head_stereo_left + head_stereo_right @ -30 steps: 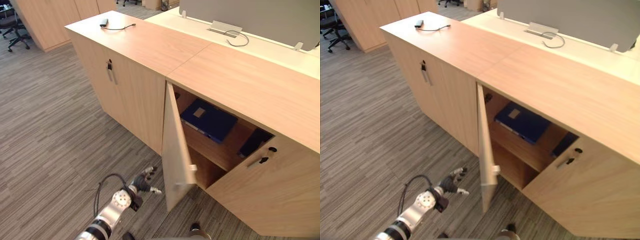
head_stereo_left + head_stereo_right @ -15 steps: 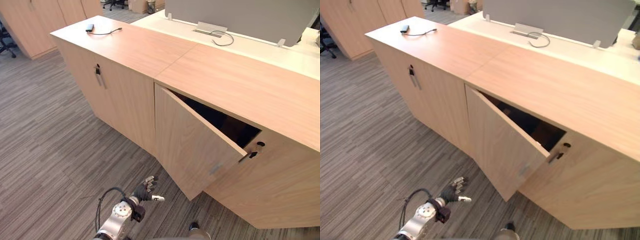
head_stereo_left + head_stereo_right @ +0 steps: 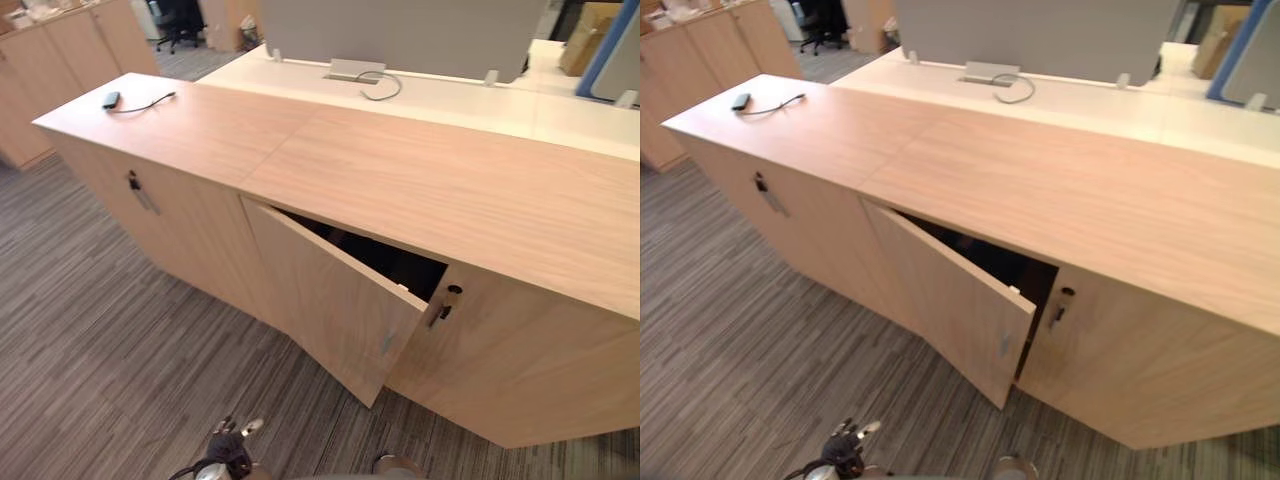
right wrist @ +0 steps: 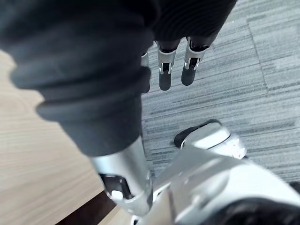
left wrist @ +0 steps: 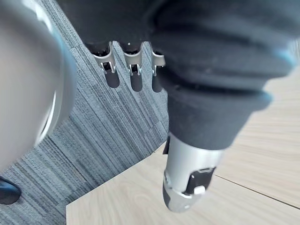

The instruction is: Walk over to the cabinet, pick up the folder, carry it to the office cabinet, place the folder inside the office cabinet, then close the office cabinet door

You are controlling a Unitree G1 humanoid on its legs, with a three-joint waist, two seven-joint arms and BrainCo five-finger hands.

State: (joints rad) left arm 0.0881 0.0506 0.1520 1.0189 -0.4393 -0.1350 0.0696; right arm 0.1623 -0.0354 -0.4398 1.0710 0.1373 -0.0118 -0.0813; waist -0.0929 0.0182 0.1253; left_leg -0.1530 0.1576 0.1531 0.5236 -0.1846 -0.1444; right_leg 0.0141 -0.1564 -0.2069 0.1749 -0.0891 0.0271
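Observation:
The office cabinet [image 3: 420, 190] is a long, low unit of pale wood. Its left door [image 3: 330, 300] stands ajar at a shallow angle, leaving a narrow dark gap [image 3: 385, 258] along its top. What lies inside is hidden behind the door. My left hand [image 3: 232, 445] hangs low near the carpet, in front of the door and apart from it. In the left wrist view its fingers [image 5: 133, 70] and thumb [image 5: 187, 183] are straight and hold nothing. My right hand's fingers [image 4: 171, 70] point down at the carpet, relaxed and empty.
The right door [image 3: 520, 360] is closed, with a dark handle [image 3: 447, 300] at its edge. A neighbouring cabinet [image 3: 150, 210] stands to the left, a black device with a cable [image 3: 112, 100] on top. Behind are a white desk [image 3: 450, 95] and a grey partition [image 3: 400, 30].
The cabinet door has swung from wide open to nearly closed, hiding the blue folder on the shelf. The camera has shifted, and my left hand has dropped to the view's lower edge.

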